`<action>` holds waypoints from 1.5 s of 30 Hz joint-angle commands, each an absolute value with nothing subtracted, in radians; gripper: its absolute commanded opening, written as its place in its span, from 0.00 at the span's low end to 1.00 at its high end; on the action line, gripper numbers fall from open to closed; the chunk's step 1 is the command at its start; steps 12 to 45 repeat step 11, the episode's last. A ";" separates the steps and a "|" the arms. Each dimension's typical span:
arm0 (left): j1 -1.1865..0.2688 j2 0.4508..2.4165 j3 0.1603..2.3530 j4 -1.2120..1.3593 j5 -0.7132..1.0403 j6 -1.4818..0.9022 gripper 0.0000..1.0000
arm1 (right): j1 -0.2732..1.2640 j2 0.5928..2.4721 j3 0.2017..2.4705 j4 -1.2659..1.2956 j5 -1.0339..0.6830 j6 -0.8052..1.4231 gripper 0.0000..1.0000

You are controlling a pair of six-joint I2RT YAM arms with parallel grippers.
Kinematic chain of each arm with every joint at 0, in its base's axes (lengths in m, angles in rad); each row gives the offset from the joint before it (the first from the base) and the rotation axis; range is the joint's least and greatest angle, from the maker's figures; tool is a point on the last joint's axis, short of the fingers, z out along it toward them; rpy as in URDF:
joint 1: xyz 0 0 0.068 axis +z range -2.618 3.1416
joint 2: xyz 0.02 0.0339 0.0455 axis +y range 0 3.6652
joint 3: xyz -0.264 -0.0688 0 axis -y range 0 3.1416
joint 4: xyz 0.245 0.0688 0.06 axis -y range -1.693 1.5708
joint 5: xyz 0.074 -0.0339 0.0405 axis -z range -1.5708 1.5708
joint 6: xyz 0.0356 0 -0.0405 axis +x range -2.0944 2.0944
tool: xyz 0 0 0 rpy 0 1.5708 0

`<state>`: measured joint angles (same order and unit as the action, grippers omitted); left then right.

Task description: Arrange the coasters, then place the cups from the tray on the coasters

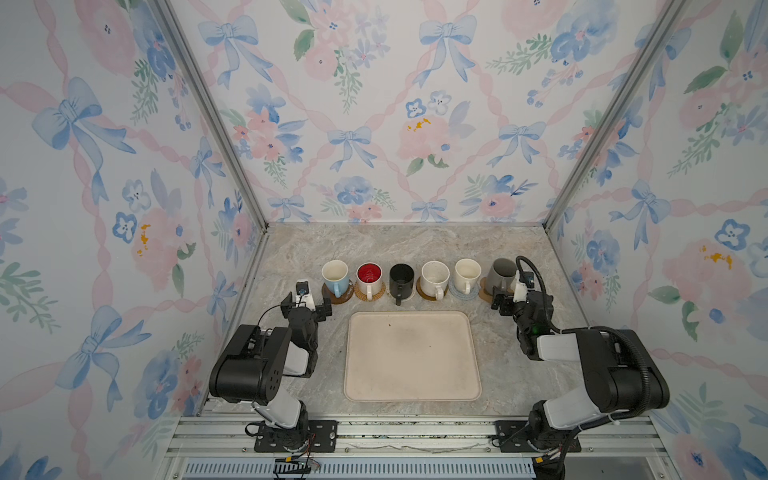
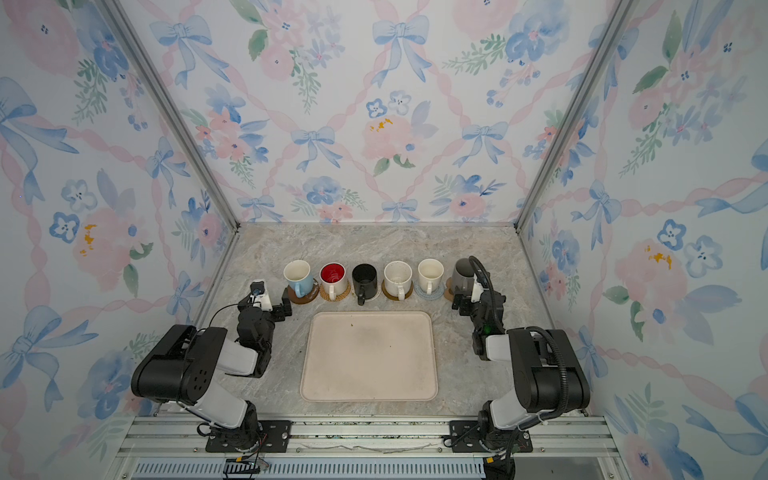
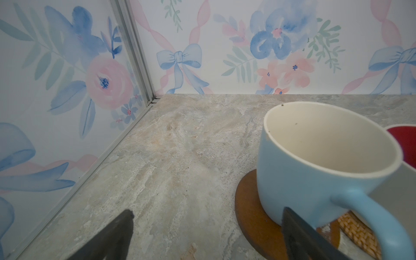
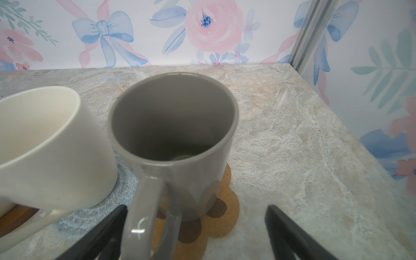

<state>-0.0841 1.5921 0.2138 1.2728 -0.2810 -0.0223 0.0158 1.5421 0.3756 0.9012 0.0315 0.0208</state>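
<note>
Six cups stand in a row behind the bare beige tray (image 1: 411,357), each on a coaster: light blue (image 1: 336,276), red-inside (image 1: 369,277), black (image 1: 401,280), speckled (image 1: 434,277), cream (image 1: 467,274), grey (image 1: 503,274). My left gripper (image 3: 207,212) is open beside the blue cup (image 3: 315,162), over bare table, one finger near its brown disc coaster (image 3: 254,213). My right gripper (image 4: 196,208) is open in front of the grey cup (image 4: 175,126). The cup's handle lies between the fingers, above the paw-shaped coaster (image 4: 225,216).
Floral walls with metal corner posts (image 1: 216,124) close the marble table (image 1: 415,245) on three sides. A metal rail (image 1: 415,432) carrying both arm bases runs along the front edge. The rattan coaster (image 3: 358,234) and the blue-grey woven coaster (image 4: 121,193) sit next to the end cups.
</note>
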 commanded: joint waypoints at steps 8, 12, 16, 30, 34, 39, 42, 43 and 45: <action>-0.078 1.582 0.221 1.273 -0.293 -0.034 0.98 | 0.023 1.549 0.395 0.907 0.040 0.011 0.97; -0.078 1.581 0.221 1.273 -0.293 -0.034 0.98 | 0.025 1.549 0.394 0.907 0.042 0.012 0.97; -0.078 1.581 0.221 1.273 -0.293 -0.034 0.98 | 0.025 1.549 0.394 0.907 0.042 0.012 0.97; -0.078 1.581 0.221 1.273 -0.293 -0.034 0.98 | 0.025 1.549 0.394 0.907 0.042 0.012 0.97; -0.078 1.581 0.221 1.273 -0.293 -0.034 0.98 | 0.025 1.549 0.394 0.907 0.042 0.012 0.97; -0.078 1.581 0.221 1.273 -0.293 -0.034 0.98 | 0.025 1.549 0.394 0.907 0.042 0.012 0.97; -0.078 1.581 0.221 1.273 -0.293 -0.034 0.98 | 0.025 1.549 0.394 0.907 0.042 0.012 0.97; -0.078 1.581 0.221 1.273 -0.293 -0.034 0.98 | 0.025 1.549 0.394 0.907 0.042 0.012 0.97; -0.078 1.581 0.221 1.273 -0.293 -0.034 0.98 | 0.025 1.549 0.394 0.907 0.042 0.012 0.97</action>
